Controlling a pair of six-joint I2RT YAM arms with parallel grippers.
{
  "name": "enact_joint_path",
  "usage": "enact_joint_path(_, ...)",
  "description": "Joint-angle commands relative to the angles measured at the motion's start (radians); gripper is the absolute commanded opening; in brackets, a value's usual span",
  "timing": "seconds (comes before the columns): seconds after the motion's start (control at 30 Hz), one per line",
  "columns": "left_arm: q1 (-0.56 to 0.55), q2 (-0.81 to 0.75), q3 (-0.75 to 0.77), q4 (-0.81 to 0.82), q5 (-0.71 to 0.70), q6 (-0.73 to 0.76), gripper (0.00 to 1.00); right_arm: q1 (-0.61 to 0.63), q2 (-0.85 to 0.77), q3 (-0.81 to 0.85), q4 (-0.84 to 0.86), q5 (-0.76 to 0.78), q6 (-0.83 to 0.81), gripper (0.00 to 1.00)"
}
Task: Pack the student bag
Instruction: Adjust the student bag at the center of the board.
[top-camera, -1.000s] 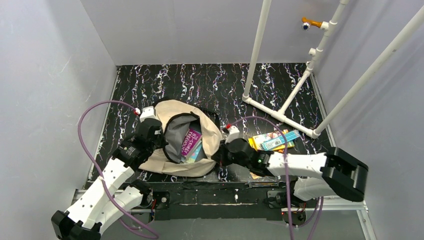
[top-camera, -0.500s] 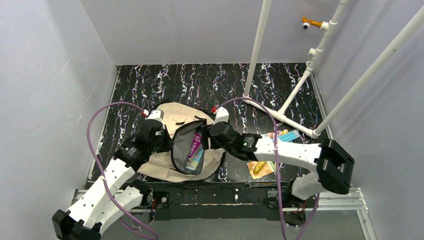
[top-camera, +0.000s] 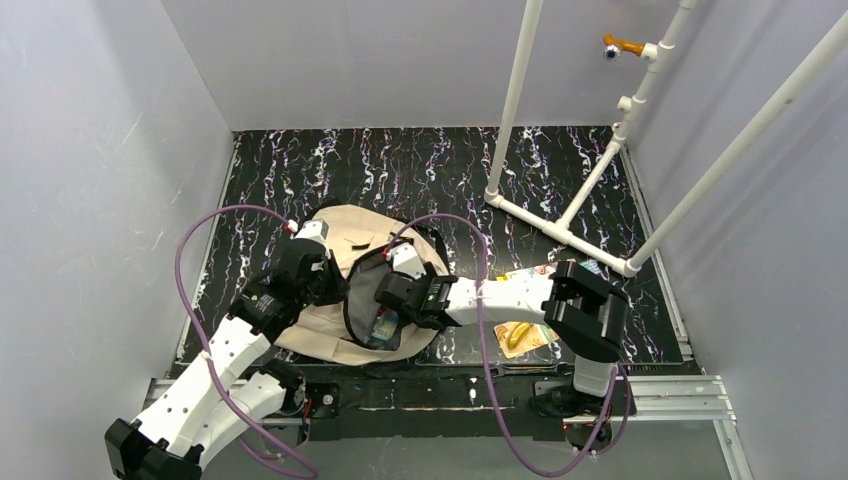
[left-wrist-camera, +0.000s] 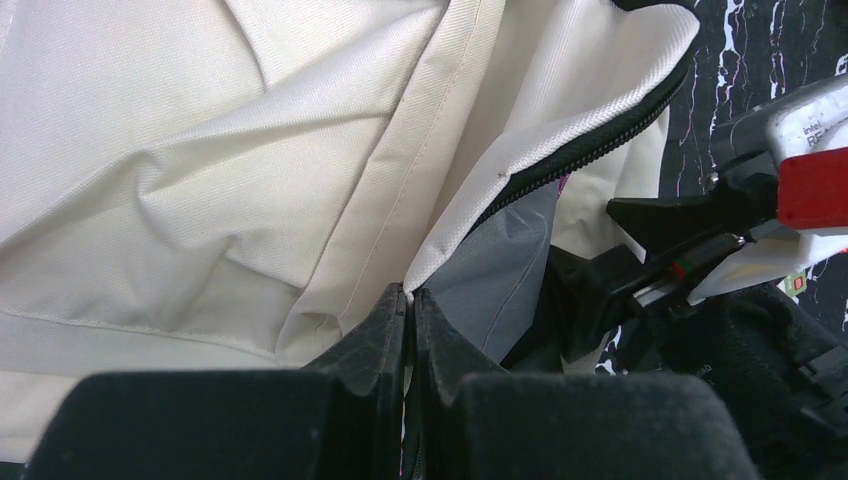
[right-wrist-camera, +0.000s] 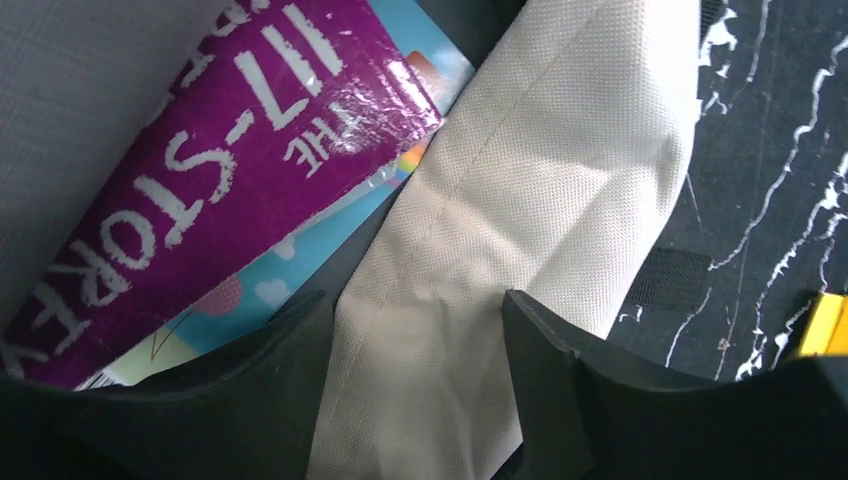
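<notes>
The beige student bag (top-camera: 345, 240) lies left of centre, its zip mouth open onto grey lining. My left gripper (top-camera: 322, 283) is shut on the bag's left rim; in the left wrist view its tips (left-wrist-camera: 408, 300) pinch the beige edge by the zipper (left-wrist-camera: 570, 160). My right gripper (top-camera: 388, 305) hangs over the mouth. Its jaws (right-wrist-camera: 420, 330) stand open astride the bag's right flap (right-wrist-camera: 520, 180), one finger inside and one outside. Inside lie a purple book (right-wrist-camera: 200, 180) and a light blue book (right-wrist-camera: 300, 270) beneath it.
A yellow banana-picture book (top-camera: 520, 335) lies on the black marbled table (top-camera: 400, 170) right of the bag. More colourful books (top-camera: 530, 272) show behind the right forearm. A white pipe frame (top-camera: 560, 230) stands at the back right. Grey walls close both sides.
My right gripper has let go, opened and turned at the bag's right rim. The bag's mouth has narrowed. The left gripper stays shut in place.
</notes>
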Motion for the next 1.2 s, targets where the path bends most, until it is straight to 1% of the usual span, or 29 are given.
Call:
enact_joint_path(0.0,0.001,-0.005,-0.017,-0.002,-0.013,-0.008,0.0,0.01,0.001,0.052,-0.116,0.191,0.06,0.56)
enact_joint_path(0.07,0.0,-0.007,-0.026,-0.003,-0.036,-0.019,0.0,0.01,-0.075,-0.016,-0.062,0.202,0.081,0.35)
enact_joint_path(0.1,0.001,-0.007,-0.032,-0.003,-0.049,-0.026,0.0,0.01,-0.131,-0.06,-0.012,0.194,0.086,0.23)
enact_joint_path(0.13,0.001,-0.008,-0.038,-0.002,-0.062,-0.034,0.0,0.01,-0.198,-0.12,0.052,0.175,0.093,0.09)
enact_joint_path(0.17,0.001,-0.009,-0.046,0.001,-0.07,-0.042,0.0,0.009,-0.267,-0.187,0.14,0.155,0.102,0.01)
enact_joint_path(0.2,0.001,-0.011,-0.054,0.006,-0.075,-0.046,0.0,0.009,-0.35,-0.272,0.244,0.126,0.111,0.01)
enact_joint_path(0.27,0.001,-0.015,-0.069,0.021,-0.07,-0.051,0.0,0.009,-0.503,-0.462,0.574,0.068,0.123,0.01)
enact_joint_path(0.33,0.001,-0.016,-0.082,0.038,-0.063,-0.052,0.0,0.009,-0.589,-0.625,0.839,0.044,0.129,0.01)
enact_joint_path(0.37,0.001,-0.015,-0.087,0.043,-0.06,-0.052,0.0,0.008,-0.598,-0.669,0.899,0.05,0.136,0.07)
enact_joint_path(0.4,0.001,-0.013,-0.088,0.046,-0.056,-0.052,0.0,0.004,-0.593,-0.683,0.917,0.052,0.151,0.15)
enact_joint_path(0.43,0.001,-0.01,-0.087,0.046,-0.052,-0.051,0.0,-0.007,-0.582,-0.685,0.917,0.036,0.172,0.2)
enact_joint_path(0.5,0.001,-0.003,-0.082,0.046,-0.036,-0.051,0.0,-0.043,-0.572,-0.711,0.932,-0.027,0.229,0.26)
enact_joint_path(0.57,0.001,-0.002,-0.083,0.052,-0.007,-0.049,0.0,-0.081,-0.579,-0.746,0.954,-0.077,0.256,0.36)
enact_joint_path(0.6,0.001,-0.001,-0.085,0.061,0.016,-0.045,0.0,-0.104,-0.59,-0.739,0.895,-0.085,0.26,0.42)
enact_joint_path(0.63,0.001,0.004,-0.088,0.076,0.055,-0.039,0.0,-0.117,-0.601,-0.717,0.824,-0.089,0.254,0.47)
enact_joint_path(0.73,0.001,0.057,-0.104,0.133,0.243,-0.028,0.0,-0.125,-0.599,-0.593,0.563,-0.063,0.106,0.53)
enact_joint_path(0.8,-0.001,0.124,-0.102,0.148,0.327,-0.035,0.0,-0.125,-0.559,-0.479,0.357,0.003,0.053,0.62)
enact_joint_path(0.83,-0.003,0.157,-0.101,0.15,0.352,-0.043,0.0,-0.125,-0.536,-0.431,0.269,0.016,0.021,0.68)
enact_joint_path(0.9,-0.01,0.201,-0.106,0.158,0.376,-0.075,0.0,-0.125,-0.505,-0.369,0.216,-0.009,-0.059,0.77)
enact_joint_path(0.97,-0.023,0.218,-0.12,0.185,0.393,-0.109,0.0,-0.125,-0.489,-0.346,0.226,-0.057,-0.114,0.86)
enact_joint_path(1.0,-0.032,0.221,-0.126,0.199,0.401,-0.126,0.0,-0.125,-0.479,-0.341,0.243,-0.078,-0.133,0.88)
enact_joint_path(1.13,-0.08,0.232,-0.126,0.243,0.43,-0.17,0.0,-0.125,-0.413,-0.292,0.239,-0.047,-0.156,0.9)
enact_joint_path(1.17,-0.094,0.235,-0.124,0.245,0.438,-0.177,0.03,-0.128,-0.394,-0.276,0.242,-0.041,-0.159,0.9)
